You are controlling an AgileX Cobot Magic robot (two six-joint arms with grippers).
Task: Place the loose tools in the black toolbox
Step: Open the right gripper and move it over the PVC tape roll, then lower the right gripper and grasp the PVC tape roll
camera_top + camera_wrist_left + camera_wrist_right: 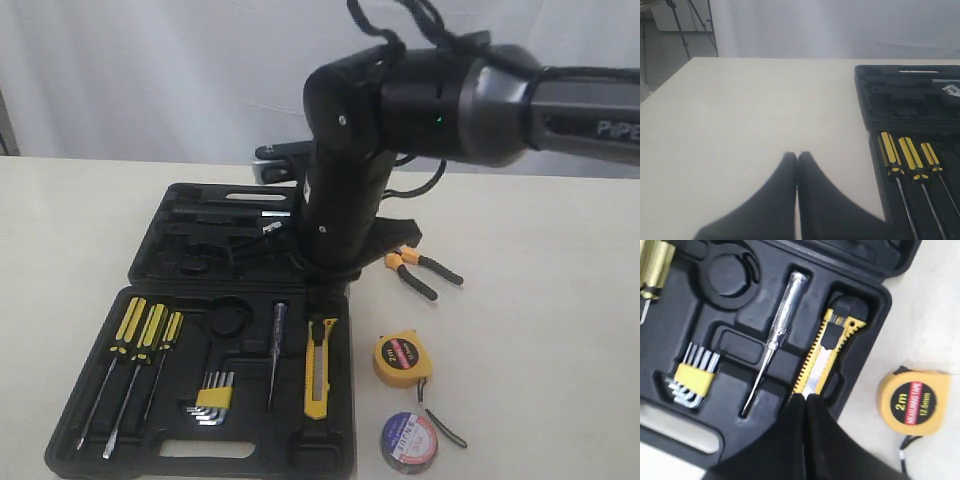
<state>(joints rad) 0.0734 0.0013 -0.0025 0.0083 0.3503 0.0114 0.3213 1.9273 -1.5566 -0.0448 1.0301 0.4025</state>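
The black toolbox (pixel 250 405) lies open on the left-middle of the bench (pixel 560 330), with its lid half towards the far edge and its tray half running out of the exterior view on the near side. The widest free surface is the right part of the bench. The left wrist view also shows a bare stretch from the toolbox's left wall to the bench's left edge and far-left corner. The left fingers (pixel 775 205) hover there, clenched together on nothing. The utility knife (pixel 320 368) sits in a recess along the tray's right wall. The right fingers (pixel 790 440) are pressed together with nothing between them, their tips over one end of the knife; whether they touch it cannot be told. The right arm (pixel 345 200) stands upright over the hinge line, hiding part of the lid and crowding the pliers (pixel 420 270), which lie on the bench just right of it. The tape measure (pixel 402 358) rests just beside the tray's right wall, and the tape roll (pixel 410 441) lies nearer the near side. Three screwdrivers (pixel 140 350), hex keys (pixel 212 398) and a slim tester (pixel 276 350) lie in some of the tray's other recesses.
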